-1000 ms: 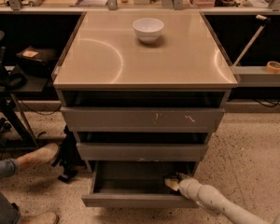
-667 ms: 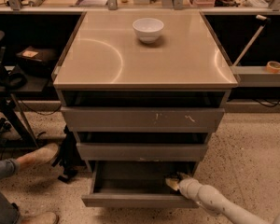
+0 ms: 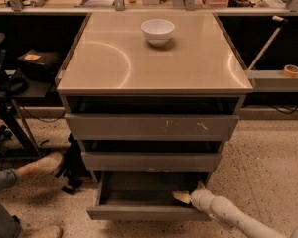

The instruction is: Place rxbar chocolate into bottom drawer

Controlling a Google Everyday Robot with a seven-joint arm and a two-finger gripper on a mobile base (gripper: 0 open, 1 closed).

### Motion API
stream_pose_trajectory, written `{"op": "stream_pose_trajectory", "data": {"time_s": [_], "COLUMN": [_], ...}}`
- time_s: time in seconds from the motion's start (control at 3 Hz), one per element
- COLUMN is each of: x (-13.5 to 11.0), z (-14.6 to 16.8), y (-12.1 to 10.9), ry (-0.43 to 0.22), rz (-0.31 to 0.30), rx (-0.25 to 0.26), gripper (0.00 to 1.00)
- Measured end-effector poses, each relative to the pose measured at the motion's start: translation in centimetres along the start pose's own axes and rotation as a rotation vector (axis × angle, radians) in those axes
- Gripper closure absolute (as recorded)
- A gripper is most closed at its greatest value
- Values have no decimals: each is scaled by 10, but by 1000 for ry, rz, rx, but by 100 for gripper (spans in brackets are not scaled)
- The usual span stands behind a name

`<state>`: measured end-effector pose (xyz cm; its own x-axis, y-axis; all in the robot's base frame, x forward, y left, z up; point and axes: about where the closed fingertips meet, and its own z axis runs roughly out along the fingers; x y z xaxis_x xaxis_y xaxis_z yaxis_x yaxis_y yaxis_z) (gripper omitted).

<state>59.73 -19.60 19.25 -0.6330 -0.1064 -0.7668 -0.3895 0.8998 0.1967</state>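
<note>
Gripper (image 3: 185,198): lower centre-right of the frame; you see it reaching in from the lower right corner, inside the right end of the open tray.
Grip: it stands wide open and holds nothing.
Bottom drawer (image 3: 148,213): lower centre, pulled open.
Rxbar chocolate: you cannot make it out in the dark tray.
White bowl (image 3: 157,31): upper centre, upright on the cabinet top (image 3: 109,63).

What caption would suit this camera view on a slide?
Gripper in the open bottom drawer, at its right end; white bowl on the cabinet top.
</note>
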Motion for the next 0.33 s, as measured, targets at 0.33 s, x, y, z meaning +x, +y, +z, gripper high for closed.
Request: {"op": "stream_pose_trajectory", "data": {"time_s": [0.33], "x": [0], "z": [0], "y": [0], "ry": [0], "rz": [0], "rx": [0], "gripper": [0]}}
